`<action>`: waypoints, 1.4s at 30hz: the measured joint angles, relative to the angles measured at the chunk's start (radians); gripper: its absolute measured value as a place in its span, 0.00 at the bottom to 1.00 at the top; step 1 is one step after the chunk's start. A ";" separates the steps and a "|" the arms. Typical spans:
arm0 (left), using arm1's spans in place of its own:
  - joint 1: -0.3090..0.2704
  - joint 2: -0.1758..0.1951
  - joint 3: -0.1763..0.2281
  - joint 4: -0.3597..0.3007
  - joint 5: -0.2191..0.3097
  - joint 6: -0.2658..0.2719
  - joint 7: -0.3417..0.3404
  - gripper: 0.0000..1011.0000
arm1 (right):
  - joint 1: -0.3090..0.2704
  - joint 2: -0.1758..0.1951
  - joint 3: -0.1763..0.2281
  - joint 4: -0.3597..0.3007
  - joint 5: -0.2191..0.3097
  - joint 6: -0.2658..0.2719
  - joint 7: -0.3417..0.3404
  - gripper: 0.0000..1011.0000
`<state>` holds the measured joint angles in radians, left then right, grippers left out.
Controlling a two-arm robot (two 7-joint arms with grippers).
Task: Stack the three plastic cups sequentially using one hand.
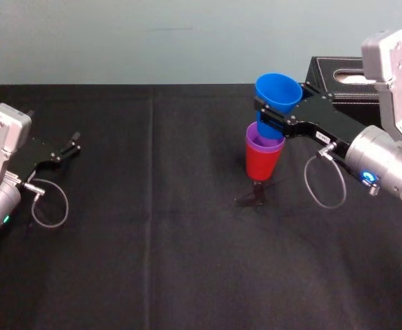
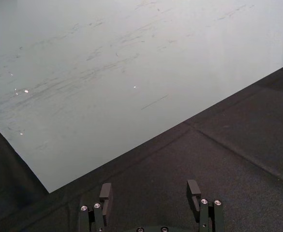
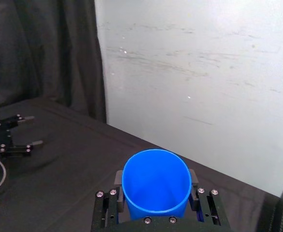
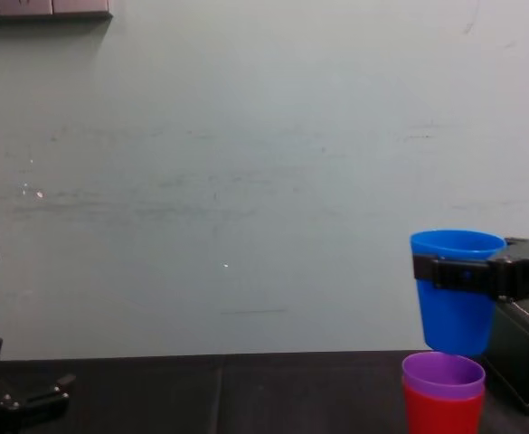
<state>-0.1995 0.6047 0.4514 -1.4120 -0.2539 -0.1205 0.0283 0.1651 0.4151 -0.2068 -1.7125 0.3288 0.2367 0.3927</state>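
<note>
At the desk's [image 1: 152,240] left, the left gripper [image 1: 70,146] is parked, fingers spread. The blue cup [image 1: 277,93] is pinched by the right gripper [image 1: 273,113] just above the purple cup [image 1: 264,144], which is nested in the red cup [image 1: 262,165]. The blue cup should be centred, kept upright, lowered straight, then released.

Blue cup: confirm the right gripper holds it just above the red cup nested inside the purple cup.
Not quite. The chest view shows the purple cup nested inside the red cup, not the reverse. The right gripper does hold the blue cup just above them.
</note>
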 joint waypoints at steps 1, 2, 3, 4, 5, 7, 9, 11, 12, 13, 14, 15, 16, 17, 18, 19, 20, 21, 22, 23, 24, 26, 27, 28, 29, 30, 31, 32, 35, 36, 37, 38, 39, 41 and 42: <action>0.000 0.000 0.000 0.000 0.000 0.000 0.000 0.99 | 0.000 0.004 0.002 0.008 0.005 -0.006 -0.002 0.73; 0.000 0.000 0.000 0.000 0.000 0.000 0.000 0.99 | 0.000 0.004 0.002 0.008 0.005 -0.006 -0.002 0.73; 0.000 0.000 0.000 0.000 0.000 0.000 0.000 0.99 | -0.001 0.008 0.003 0.016 0.009 -0.014 -0.003 0.73; 0.000 0.000 0.000 0.000 0.000 0.000 0.000 0.99 | -0.002 0.012 0.004 0.023 0.012 -0.024 -0.005 0.73; 0.000 0.000 0.000 0.000 0.000 0.000 0.000 0.99 | -0.003 0.014 0.004 0.027 0.013 -0.029 -0.005 0.73; 0.000 0.000 0.000 0.000 0.000 0.000 0.000 0.99 | -0.003 0.017 0.003 0.038 0.018 -0.042 -0.007 0.73; 0.000 0.000 0.000 0.000 0.000 0.000 0.000 0.99 | -0.003 0.019 0.000 0.045 0.020 -0.049 -0.008 0.73; 0.000 0.000 0.000 0.000 0.000 0.000 0.000 0.99 | -0.001 0.021 -0.003 0.053 0.023 -0.056 -0.008 0.73; 0.000 0.000 0.000 0.000 0.000 0.000 0.000 0.99 | 0.001 0.022 -0.007 0.060 0.025 -0.060 -0.008 0.73; 0.000 0.000 0.000 0.000 0.000 0.000 0.000 0.99 | 0.004 0.023 -0.013 0.067 0.028 -0.063 -0.010 0.73; 0.000 0.000 0.000 0.000 0.000 0.000 0.000 0.99 | 0.005 0.023 -0.015 0.070 0.029 -0.065 -0.011 0.73; 0.000 0.000 0.000 0.000 0.000 0.000 0.000 0.99 | 0.007 0.023 -0.018 0.073 0.031 -0.066 -0.012 0.73; 0.000 0.000 0.000 0.000 0.000 0.000 0.000 0.99 | 0.009 0.024 -0.021 0.076 0.032 -0.067 -0.013 0.73; 0.000 0.000 0.000 0.000 0.000 0.000 0.000 0.99 | 0.011 0.024 -0.023 0.078 0.033 -0.069 -0.014 0.73; 0.000 0.000 0.000 0.000 0.000 0.000 0.000 0.99 | 0.014 0.024 -0.029 0.084 0.034 -0.071 -0.015 0.73; 0.000 0.000 0.000 0.000 0.000 0.000 0.000 0.99 | 0.015 0.024 -0.032 0.087 0.034 -0.072 -0.016 0.73; 0.000 0.000 0.000 0.000 0.000 0.000 0.000 0.99 | 0.017 0.024 -0.034 0.090 0.035 -0.073 -0.017 0.73; 0.000 0.000 0.000 0.000 0.000 0.000 0.000 0.99 | 0.021 0.023 -0.039 0.096 0.035 -0.076 -0.019 0.73; 0.000 0.000 0.000 0.000 0.000 0.000 0.000 0.99 | 0.022 0.023 -0.041 0.100 0.036 -0.077 -0.020 0.73; 0.000 0.000 0.000 0.000 0.000 0.000 0.000 0.99 | 0.027 0.021 -0.046 0.108 0.036 -0.080 -0.021 0.73; 0.000 0.000 0.000 0.000 0.000 0.000 0.000 0.99 | 0.029 0.020 -0.048 0.111 0.036 -0.082 -0.022 0.73; 0.000 0.000 0.000 0.000 0.000 0.000 0.000 0.99 | 0.036 0.017 -0.054 0.123 0.036 -0.087 -0.024 0.73; 0.000 0.000 0.000 0.000 0.000 0.000 0.000 0.99 | 0.039 0.016 -0.057 0.127 0.036 -0.089 -0.026 0.73; 0.000 0.000 0.000 0.000 0.000 0.000 0.000 0.99 | 0.041 0.014 -0.058 0.131 0.036 -0.091 -0.027 0.73; 0.000 0.000 0.000 0.000 0.000 0.000 0.000 0.99 | 0.044 0.013 -0.060 0.135 0.036 -0.092 -0.028 0.73; 0.000 0.000 0.000 0.000 0.000 0.000 0.000 0.99 | 0.046 0.012 -0.061 0.139 0.036 -0.093 -0.028 0.73; 0.000 0.000 0.000 0.000 0.000 0.000 0.000 0.99 | 0.051 0.009 -0.064 0.147 0.036 -0.096 -0.030 0.73; 0.000 0.000 0.000 0.000 0.000 0.000 0.000 0.99 | 0.053 0.008 -0.065 0.150 0.036 -0.098 -0.030 0.73; 0.000 0.000 0.000 0.000 0.000 0.000 0.000 0.99 | 0.059 0.005 -0.069 0.162 0.035 -0.104 -0.032 0.73; 0.000 0.000 0.000 0.000 0.000 0.000 0.000 0.99 | 0.061 0.004 -0.070 0.166 0.035 -0.106 -0.033 0.73; 0.000 0.000 0.000 0.000 0.000 0.000 0.000 0.99 | 0.061 0.004 -0.070 0.166 0.035 -0.106 -0.033 0.73; 0.000 0.000 0.000 0.000 0.000 0.000 0.000 0.99 | 0.062 0.002 -0.071 0.170 0.035 -0.109 -0.033 0.73; 0.000 0.000 0.000 0.000 0.000 0.000 0.000 0.99 | 0.062 0.001 -0.072 0.171 0.035 -0.110 -0.033 0.73; 0.000 0.000 0.000 0.000 0.000 0.000 0.000 0.99 | 0.063 0.000 -0.072 0.174 0.036 -0.116 -0.032 0.73; 0.000 0.000 0.000 0.000 0.000 0.000 0.000 0.99 | 0.063 -0.001 -0.072 0.174 0.038 -0.119 -0.032 0.73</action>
<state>-0.1995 0.6047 0.4514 -1.4120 -0.2539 -0.1205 0.0283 0.2281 0.4140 -0.2788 -1.5389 0.3664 0.1173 0.3606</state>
